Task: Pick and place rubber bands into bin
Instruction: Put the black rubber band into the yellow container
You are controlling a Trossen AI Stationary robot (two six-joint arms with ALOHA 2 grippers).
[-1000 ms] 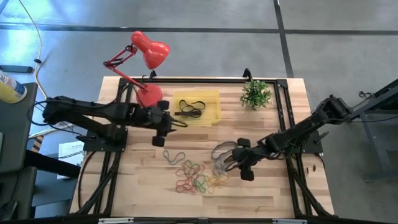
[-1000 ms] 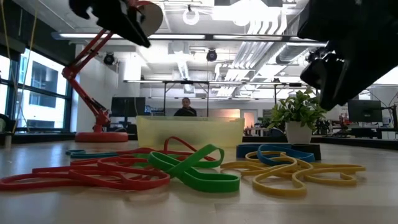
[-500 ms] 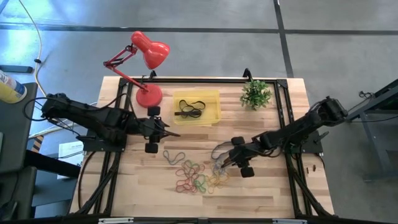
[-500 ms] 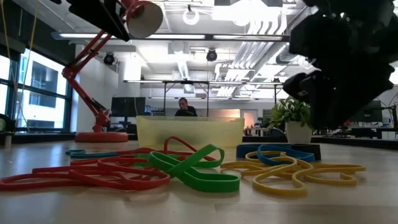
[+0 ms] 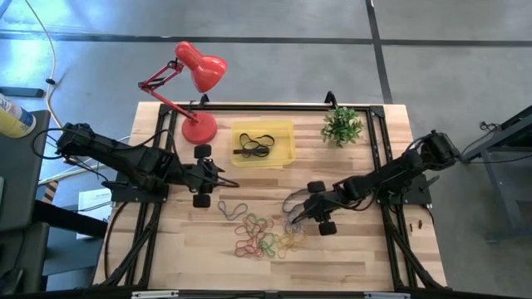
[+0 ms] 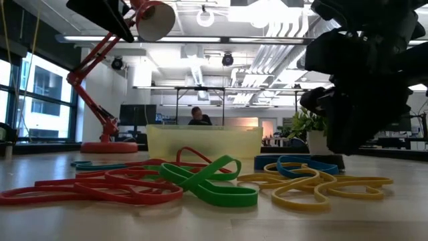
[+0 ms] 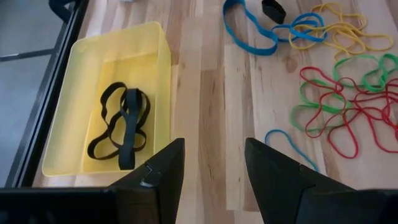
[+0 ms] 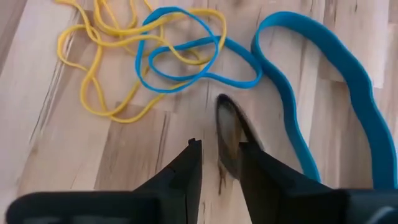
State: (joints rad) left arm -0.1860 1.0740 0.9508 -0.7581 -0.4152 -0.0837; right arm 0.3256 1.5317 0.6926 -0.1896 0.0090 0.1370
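The rubber bands (image 5: 266, 234) lie in a loose heap on the surface, thin and floppy, likely best pinched at a raised loop; black ones already sit in the bin (image 5: 263, 144). The right end effector (image 8: 219, 163) reaches low over blue bands (image 8: 298, 93), fingers narrow, nothing visibly held. The left end effector (image 7: 211, 177) hovers beside the bin, open, empty.

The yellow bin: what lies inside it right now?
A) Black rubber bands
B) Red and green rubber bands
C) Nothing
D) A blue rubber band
A: the left wrist view shows only black rubber bands lying in the bin, while the coloured rubber bands still lie on the table.
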